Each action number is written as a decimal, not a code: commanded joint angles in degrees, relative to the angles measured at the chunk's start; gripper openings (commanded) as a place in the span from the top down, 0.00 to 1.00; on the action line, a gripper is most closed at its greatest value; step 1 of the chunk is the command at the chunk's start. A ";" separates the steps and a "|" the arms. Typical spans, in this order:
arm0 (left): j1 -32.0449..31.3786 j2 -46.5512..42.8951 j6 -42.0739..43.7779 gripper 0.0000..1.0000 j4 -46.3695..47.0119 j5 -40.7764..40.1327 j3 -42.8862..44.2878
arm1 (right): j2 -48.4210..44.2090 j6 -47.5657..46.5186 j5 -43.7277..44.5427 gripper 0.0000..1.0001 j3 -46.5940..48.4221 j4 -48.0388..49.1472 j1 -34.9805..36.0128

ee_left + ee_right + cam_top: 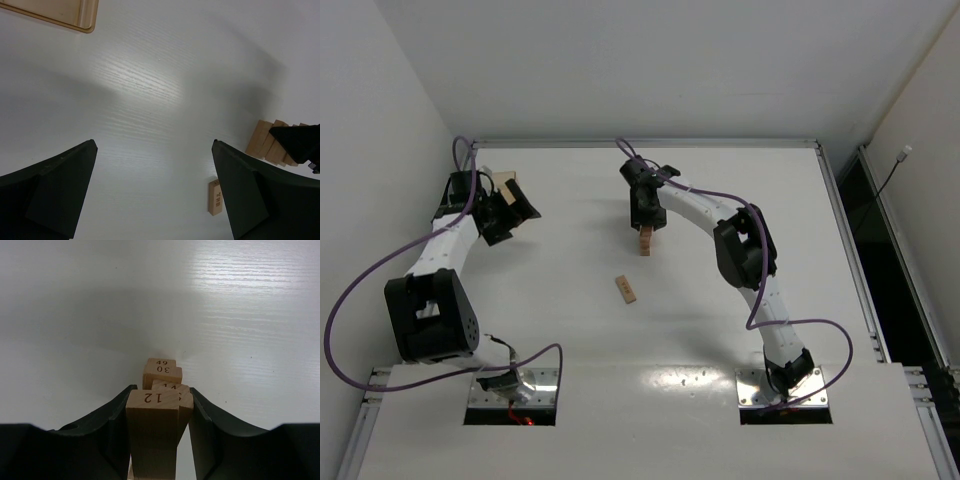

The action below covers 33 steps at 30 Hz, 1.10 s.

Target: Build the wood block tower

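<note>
The wood block tower [646,241] is a short stack of tan bars in the middle of the table. It also shows in the left wrist view [267,142]. My right gripper [648,226] sits on top of it. In the right wrist view my right gripper [160,396] is shut on the bar marked 12 [152,430], with a second bar pressed beside it, and lower bars [162,371] show beyond. A loose bar [626,289] lies flat nearer the front and also shows in the left wrist view [215,198]. My left gripper [516,214] [154,150] is open and empty over bare table.
A pale wooden box [505,183] stands at the far left behind my left gripper; its corner shows in the left wrist view [55,12]. White walls close the table on the left, back and right.
</note>
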 commanded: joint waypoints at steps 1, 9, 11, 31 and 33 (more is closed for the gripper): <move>0.85 0.08 0.29 0.00 1.19 0.56 -0.42 | -0.20 -0.26 -0.12 0.60 2.44 1.12 -0.15; 0.85 0.08 0.29 0.00 1.19 1.09 -0.42 | -0.20 -0.26 -0.64 0.62 2.44 1.12 -0.15; 0.85 0.08 0.29 0.00 1.19 1.09 -0.42 | -0.20 -0.26 -0.65 0.62 2.44 1.12 -0.15; 0.85 0.08 0.29 0.00 1.19 1.09 -0.42 | -0.73 -0.79 -0.65 0.53 2.44 1.65 0.38; 0.85 0.08 0.29 0.00 1.19 1.09 -0.42 | -0.73 -0.79 -0.65 0.55 2.44 1.65 0.38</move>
